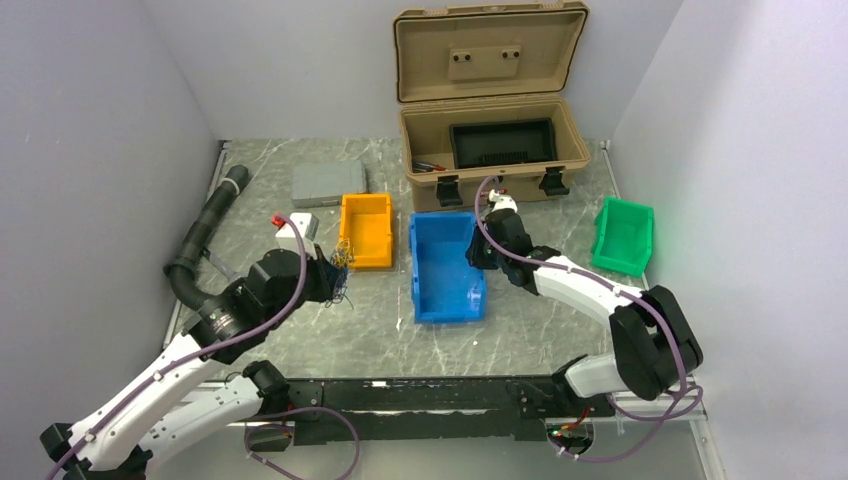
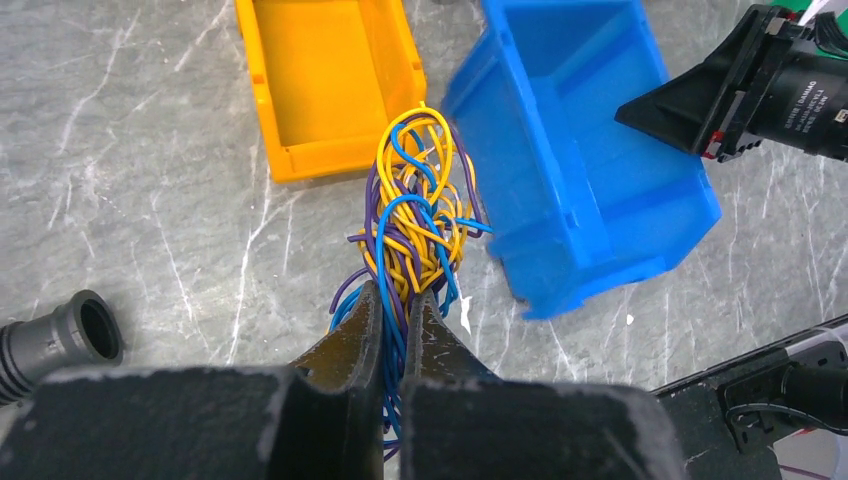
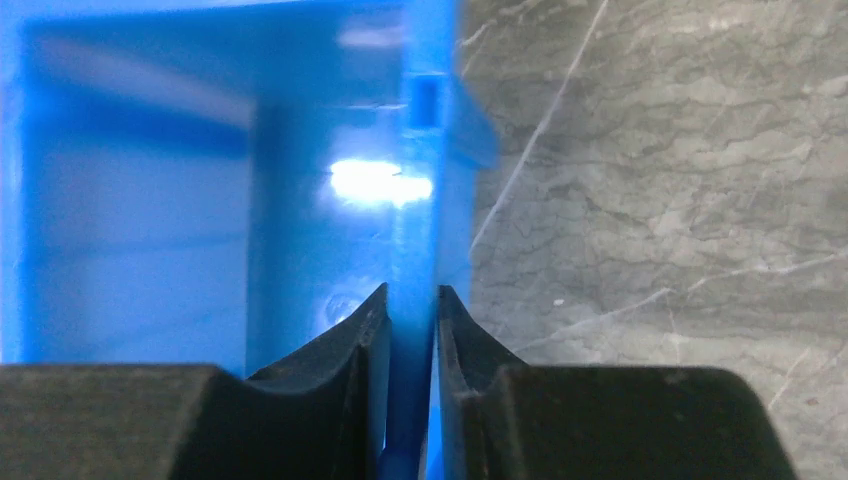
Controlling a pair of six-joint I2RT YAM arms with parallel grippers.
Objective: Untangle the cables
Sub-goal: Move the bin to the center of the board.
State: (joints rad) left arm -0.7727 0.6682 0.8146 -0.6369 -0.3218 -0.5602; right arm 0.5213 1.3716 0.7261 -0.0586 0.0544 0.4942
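Gripping the cables [image 2: 415, 215] low in the bundle, the left jaws are pressing nearly together, with blue, purple and yellow strands squeezed between them. The bundle is hanging as one knotted clump above the counter [image 1: 380, 310], off the near end of the orange bin [image 1: 366, 230] and beside the blue bin [image 1: 440, 270]. Strands are looping through one another in every direction, and no single wire is lying apart from the rest in any view.

The right jaws are standing narrow on either side of the blue bin's right wall, and they are looking to be pinching it, one finger inside the bin and one outside. They are well apart from the cables and are carrying no wire.

Judging by this, the untangling itself is not yet begun. The clump is lifted and ready to be worked on, but nothing is being pulled out of it. Both bins are showing bare floors where they can be seen, so no sorted strand is waiting in either. Nearly all of the task is looking left to do: a second grip on the tangle, then strands being drawn free one at a time.
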